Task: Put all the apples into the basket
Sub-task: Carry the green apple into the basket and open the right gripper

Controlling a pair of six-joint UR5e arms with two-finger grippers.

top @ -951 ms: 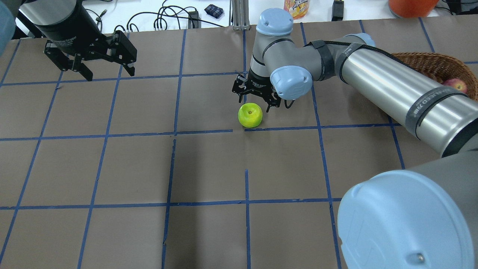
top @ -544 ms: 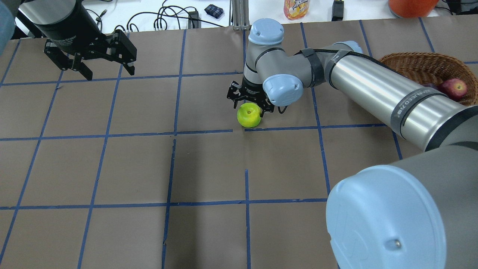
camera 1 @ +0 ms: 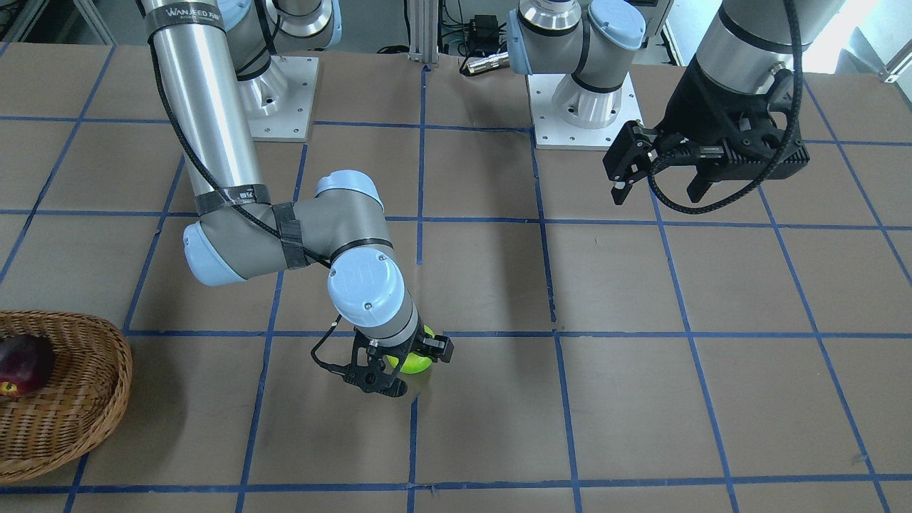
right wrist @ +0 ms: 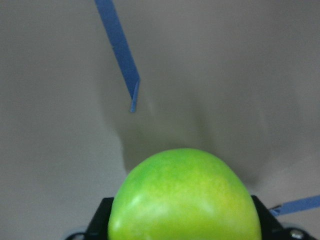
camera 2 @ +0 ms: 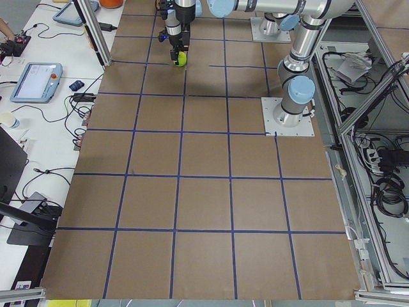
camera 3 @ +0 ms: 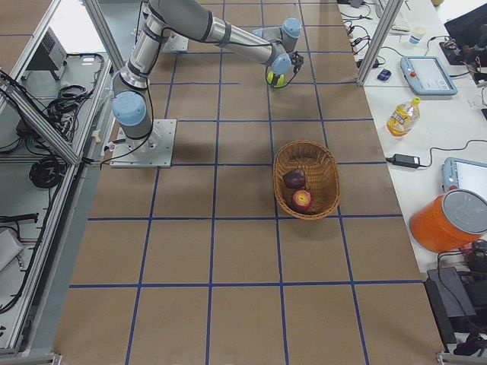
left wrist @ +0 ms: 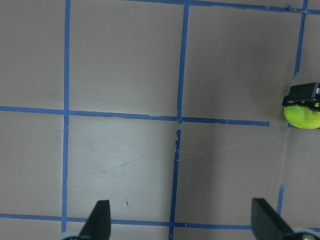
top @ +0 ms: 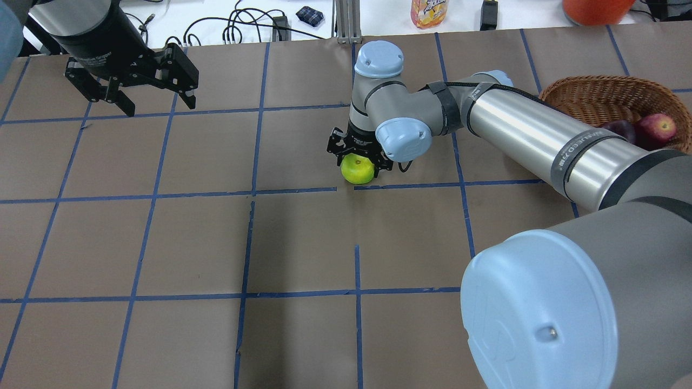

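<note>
A lime-green apple (top: 357, 168) (camera 1: 415, 362) rests on the brown table near its middle. My right gripper (top: 358, 159) (camera 1: 402, 363) is lowered over it, open, one finger on each side; the right wrist view shows the green apple (right wrist: 185, 200) filling the gap between the black fingers (right wrist: 100, 220). The wicker basket (top: 594, 94) (camera 1: 107, 356) stands at the table's right end. It holds a red apple (top: 657, 127) and a dark maroon apple (top: 619, 129) (camera 1: 25, 360). My left gripper (top: 157, 105) (camera 1: 655, 196) hangs open and empty above the far left of the table.
Beyond the table's far edge a white bench carries cables (top: 243, 27), a juice bottle (top: 428, 12) and an orange bucket (top: 594, 11). My right arm's long silver link (top: 530, 135) stretches over the table between the basket and the green apple.
My right gripper has moved left and down, from beside the green apple to straddling it. The arm uncovered more of the basket. The left arm has not moved.
</note>
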